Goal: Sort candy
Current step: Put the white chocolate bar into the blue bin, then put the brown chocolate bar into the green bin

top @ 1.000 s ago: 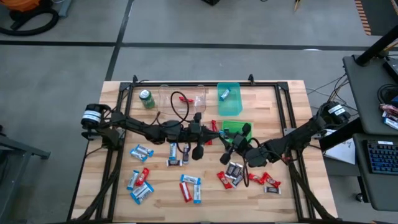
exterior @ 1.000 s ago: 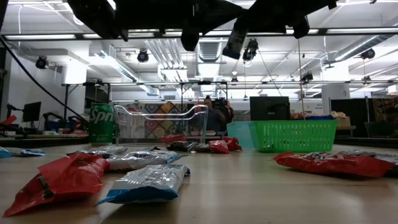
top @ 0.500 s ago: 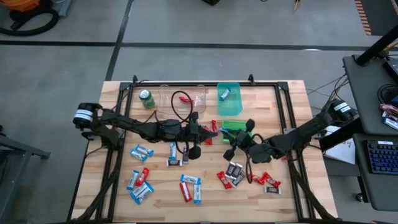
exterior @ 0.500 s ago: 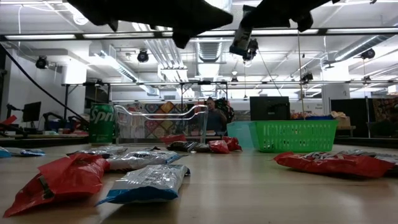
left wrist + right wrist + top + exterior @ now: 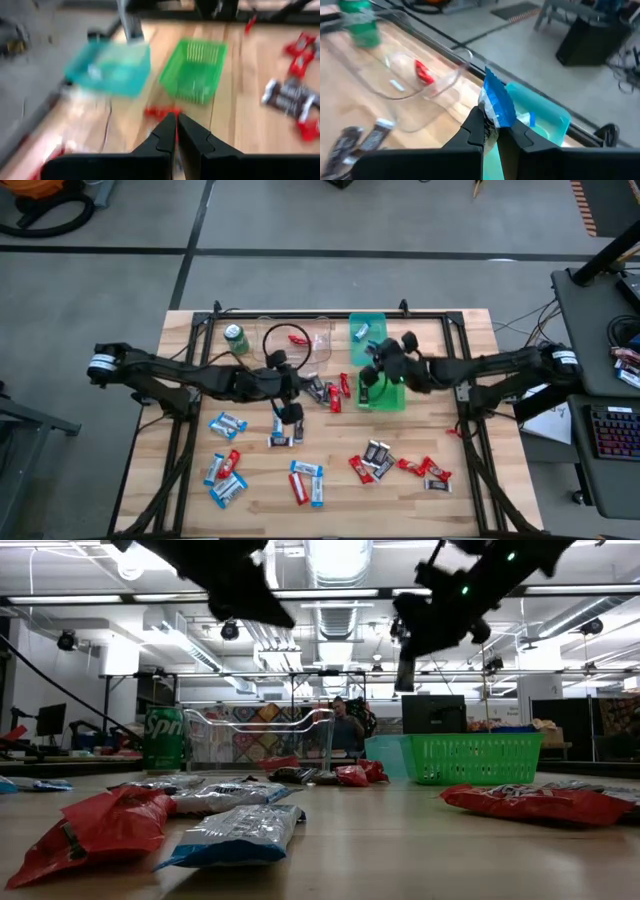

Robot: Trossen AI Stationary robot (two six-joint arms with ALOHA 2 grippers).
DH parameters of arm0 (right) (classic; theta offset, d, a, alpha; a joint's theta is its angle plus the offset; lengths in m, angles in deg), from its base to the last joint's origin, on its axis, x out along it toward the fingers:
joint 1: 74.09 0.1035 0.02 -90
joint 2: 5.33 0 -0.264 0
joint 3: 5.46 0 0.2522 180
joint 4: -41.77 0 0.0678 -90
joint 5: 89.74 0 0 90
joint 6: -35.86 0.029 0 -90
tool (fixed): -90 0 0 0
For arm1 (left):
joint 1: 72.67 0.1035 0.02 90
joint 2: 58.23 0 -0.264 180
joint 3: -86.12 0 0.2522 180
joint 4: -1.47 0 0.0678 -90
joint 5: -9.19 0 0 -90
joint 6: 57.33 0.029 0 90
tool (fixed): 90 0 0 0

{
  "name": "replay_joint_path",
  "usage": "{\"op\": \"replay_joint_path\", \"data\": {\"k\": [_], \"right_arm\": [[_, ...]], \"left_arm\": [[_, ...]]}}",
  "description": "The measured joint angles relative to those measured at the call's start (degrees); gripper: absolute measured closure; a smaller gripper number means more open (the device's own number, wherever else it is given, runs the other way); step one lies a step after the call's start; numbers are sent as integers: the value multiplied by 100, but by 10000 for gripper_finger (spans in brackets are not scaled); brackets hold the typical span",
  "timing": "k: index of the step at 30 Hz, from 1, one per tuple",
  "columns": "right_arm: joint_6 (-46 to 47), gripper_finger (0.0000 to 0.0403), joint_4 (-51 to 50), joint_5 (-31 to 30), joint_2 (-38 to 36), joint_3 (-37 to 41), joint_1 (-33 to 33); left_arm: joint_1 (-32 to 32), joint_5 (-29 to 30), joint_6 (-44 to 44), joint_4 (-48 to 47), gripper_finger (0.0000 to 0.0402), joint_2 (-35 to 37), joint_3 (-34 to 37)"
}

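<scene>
The right hand [image 5: 490, 131] had swung from a mid-air handover with the left hand to the bins, clamped on a blue-and-white bar [image 5: 497, 103] above the teal bin [image 5: 547, 117]; next, releasing it there. The left hand [image 5: 176, 131] hovered closed, empty.

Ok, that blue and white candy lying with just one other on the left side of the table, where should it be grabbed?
Take the blue-and-white bar across its narrow width, at mid-length, coming straight down from above. It lies flat on the table with its long axis running roughly left to right. Bare wood shows along only one long side; a second blue-and-white bar lies against the other, so the fingers likely have little room to close there.
</scene>
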Motion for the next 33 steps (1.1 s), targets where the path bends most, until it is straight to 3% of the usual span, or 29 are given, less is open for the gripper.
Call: {"op": "replay_joint_path", "data": {"k": [5,14,25,33], "right_arm": [[143,380,-18,207,165,-1,-643],[224,314,-16,938,323,1,-1148],[304,252,-35,1228,320,-1,-1019],[237,246,-31,1405,178,-1,-259]], "left_arm": [[0,-16,-795,-1140,402,43,0],[-9,-200,-1735,-2288,402,-19,0],[-286,-463,-2313,-2691,400,-22,0],[-821,-616,-2167,-2576,355,-27,0]]}}
